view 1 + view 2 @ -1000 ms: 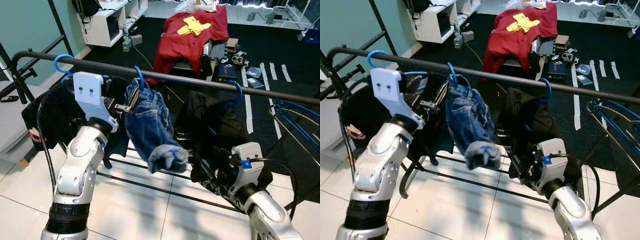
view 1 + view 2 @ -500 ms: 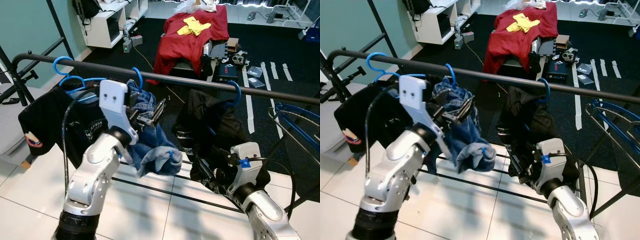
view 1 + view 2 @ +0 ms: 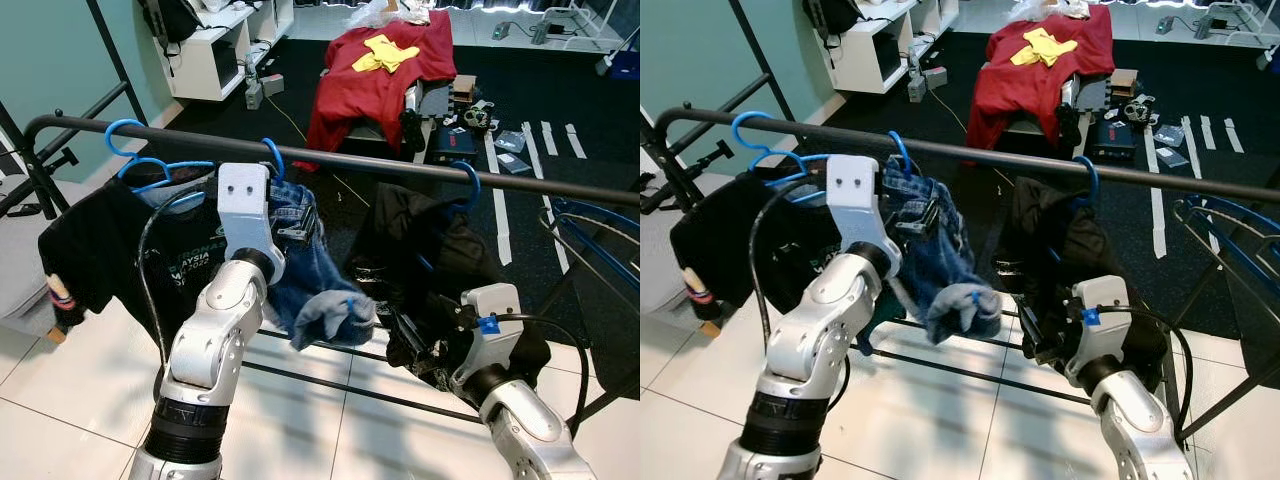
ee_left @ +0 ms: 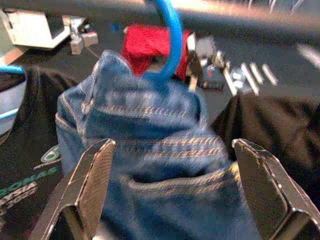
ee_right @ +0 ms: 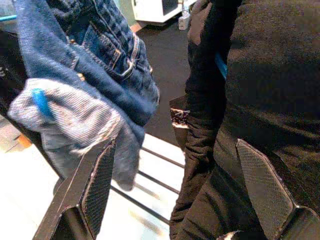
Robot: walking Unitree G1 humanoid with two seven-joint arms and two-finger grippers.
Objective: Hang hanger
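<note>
We are looking at the blue hanger [image 3: 272, 152] already hooked over the black rail [image 3: 400, 166], with the jeans [image 3: 305, 262] draped from it between a black T-shirt [image 3: 110, 245] and a dark garment [image 3: 430, 240]. Our left pincer [image 4: 170, 190] is standing wide open just in front of the waistband, gripping nothing. The risk, as we are judging it, is a finger snagging the denim on withdrawal and dragging the hook off the rail. Our right pincer [image 5: 172, 190] is also gaping wide and empty, low beside the dark garment. The left wrist view is giving us the hook close up; the eye views are showing the whole rail.
</note>
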